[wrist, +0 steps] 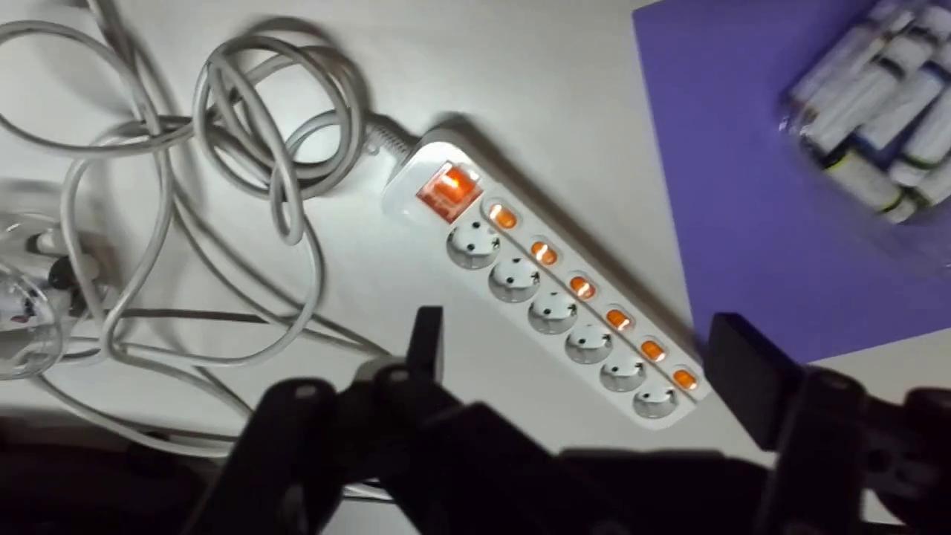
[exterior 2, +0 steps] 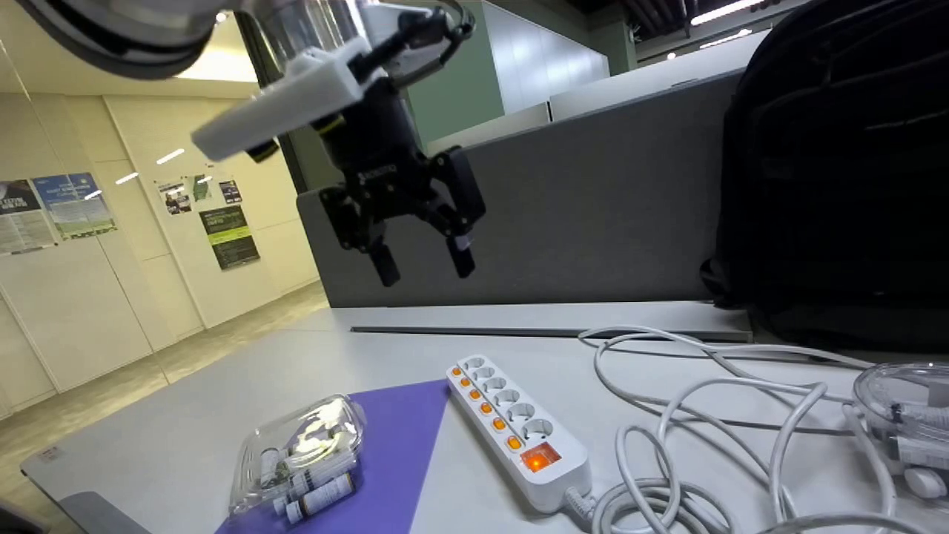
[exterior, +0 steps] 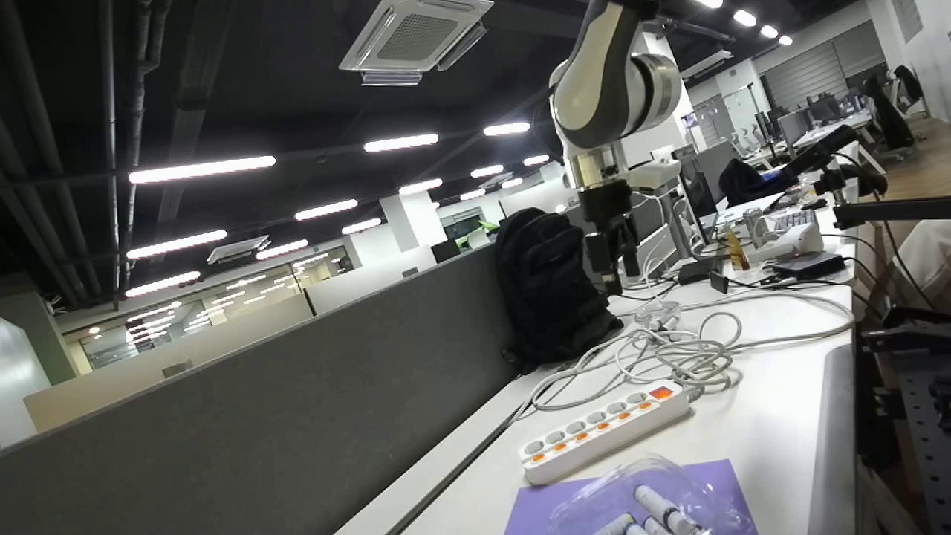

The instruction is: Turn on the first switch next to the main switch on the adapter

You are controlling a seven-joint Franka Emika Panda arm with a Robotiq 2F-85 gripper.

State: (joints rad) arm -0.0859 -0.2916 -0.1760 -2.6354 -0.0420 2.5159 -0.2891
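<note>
The adapter [exterior: 617, 438] is a long white strip lying flat on the table, also in an exterior view [exterior 2: 511, 417] and the wrist view [wrist: 550, 297]. Its square main switch [exterior 2: 540, 457] glows orange at the cord end, also in the wrist view [wrist: 450, 191]. The first small orange switch [wrist: 502, 216] sits beside it, also in an exterior view [exterior 2: 514, 443]. I cannot tell whether it is on or off. My gripper [exterior 2: 427, 271] is open and empty, in the air above the table, touching nothing. It also shows in an exterior view [exterior: 622, 276] and the wrist view [wrist: 577, 325].
A purple sheet [exterior 2: 404, 460] lies beside the adapter's far end, bearing a clear container [exterior 2: 296, 452] of small bottles. The white cord [wrist: 252, 119] lies in loops at the main-switch end. A second clear container [exterior 2: 916, 423], a black backpack [exterior: 546, 290] and a grey partition [exterior 2: 593, 215] stand nearby.
</note>
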